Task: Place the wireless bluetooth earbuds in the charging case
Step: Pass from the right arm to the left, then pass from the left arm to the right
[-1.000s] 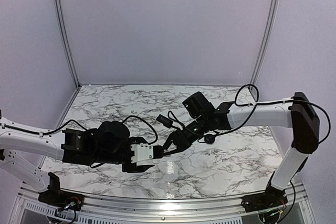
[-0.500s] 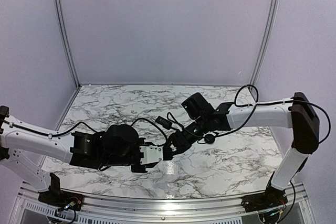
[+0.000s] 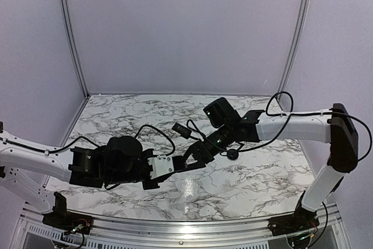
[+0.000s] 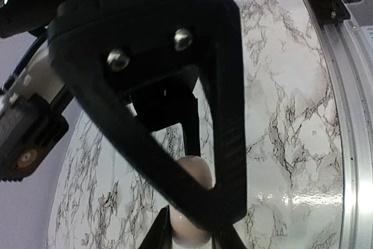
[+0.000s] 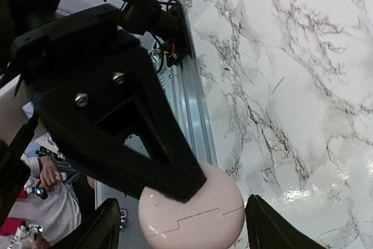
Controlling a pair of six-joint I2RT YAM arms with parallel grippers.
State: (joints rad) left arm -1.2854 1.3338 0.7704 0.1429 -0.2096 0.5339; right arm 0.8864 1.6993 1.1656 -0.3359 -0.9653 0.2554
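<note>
We are looking at a small cream-white, pebble-shaped charging case (image 5: 192,217) hanging above the near middle of the white marble-patterned table (image 3: 250,173), between the two arms where they are meeting. The left gripper (image 4: 192,236) is pinching the case. In its own wrist view both black fingertips are pressing against the case's sides, and in the right wrist view one of its black triangular fingers (image 5: 145,144) is lying across the case's top. The right gripper (image 5: 186,224) is standing spread, its fingers flanking the case on either side, with a sliver of gap showing beside one of them. The lid is sitting shut, a thin stepped seam running across the shell. A round reddish mark on a dark grey block (image 4: 26,158) in the left wrist view is too blurred for us to read. A black round puck (image 3: 232,154) is lying on the table just right of the grippers, and a green light (image 3: 208,111) is glowing on the right wrist.
</note>
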